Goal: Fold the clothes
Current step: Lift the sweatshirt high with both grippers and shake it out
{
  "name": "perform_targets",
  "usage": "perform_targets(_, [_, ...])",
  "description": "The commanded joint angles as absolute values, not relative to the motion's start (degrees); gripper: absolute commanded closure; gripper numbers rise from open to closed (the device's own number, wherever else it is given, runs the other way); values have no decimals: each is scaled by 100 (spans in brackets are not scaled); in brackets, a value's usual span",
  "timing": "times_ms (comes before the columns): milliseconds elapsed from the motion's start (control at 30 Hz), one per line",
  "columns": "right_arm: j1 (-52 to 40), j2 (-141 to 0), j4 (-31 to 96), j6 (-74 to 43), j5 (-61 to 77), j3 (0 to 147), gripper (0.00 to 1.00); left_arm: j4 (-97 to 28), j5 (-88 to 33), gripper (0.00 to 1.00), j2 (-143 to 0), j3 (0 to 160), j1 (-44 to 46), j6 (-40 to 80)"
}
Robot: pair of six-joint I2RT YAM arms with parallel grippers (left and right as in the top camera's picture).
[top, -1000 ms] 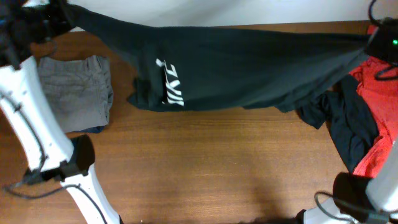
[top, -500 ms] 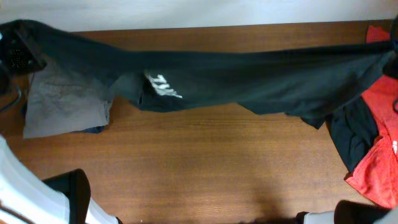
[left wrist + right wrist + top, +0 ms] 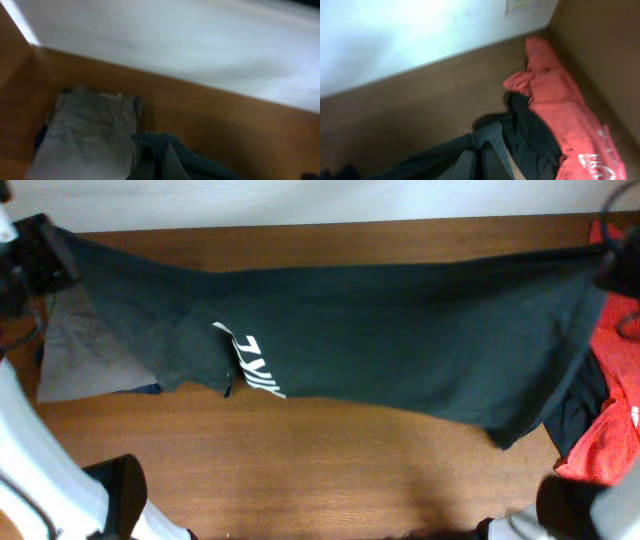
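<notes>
Black NIKE top [image 3: 400, 330] is strung out across the upper half of the overhead frame, hanging between the two claws like a banner. Its lower edge sags toward the wooden surface [image 3: 330, 470]. The left claw [image 3: 42, 262], at the upper left edge, is pinched tight on one end. The right claw [image 3: 612, 265], at the upper right edge, is pinched on the other end. Both wrist views show a bunch of dark cloth coming out at the bottom of the frame, which fits. The white lettering [image 3: 250, 365] sits left of centre, partly turned under.

Progress-wise I'd call it early to middling. A grey garment [image 3: 90, 355] lies at the left looking neatly squared off, partly under the top's left end, so that one seems done. The top itself is only stretched in the air, with no fold in it and not laid flat yet. At the right edge the red garment [image 3: 610, 440] and the plain black garment [image 3: 575, 415] are crumpled together, untouched as far as I can tell. So what's left is laying the top down, folding it, then doing those two.
</notes>
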State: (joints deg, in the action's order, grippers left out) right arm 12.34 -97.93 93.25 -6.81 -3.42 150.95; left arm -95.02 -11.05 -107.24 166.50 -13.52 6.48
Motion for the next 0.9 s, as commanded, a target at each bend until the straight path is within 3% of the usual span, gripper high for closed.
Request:
perform_targets(0, [1282, -10460, 9411, -443, -104, 15093, 96, -9244, -934, 100, -11104, 15976, -1138, 429])
perform_targets(167, [1282, -11426, 9306, -276, 152, 15093, 96, -8372, -819, 100, -11657, 15189, -762, 309])
perform_targets(267, [1282, -11854, 8580, -281, 193, 15093, 96, -7461, -580, 100, -12066, 15058, -572, 25])
perform_targets(533, [1284, -11616, 6866, -976, -292, 15592, 96, -5107, -51, 100, -12055, 15552, -574, 172])
perform_targets(700, [1284, -11502, 7214, -947, -642, 15898, 96, -5135, 132, 100, -12029, 16298, -705, 163])
perform_targets(867, [1284, -11511, 8064, -926, -1063, 15804, 96, -6342, -80, 100, -12031, 16403, -593, 165])
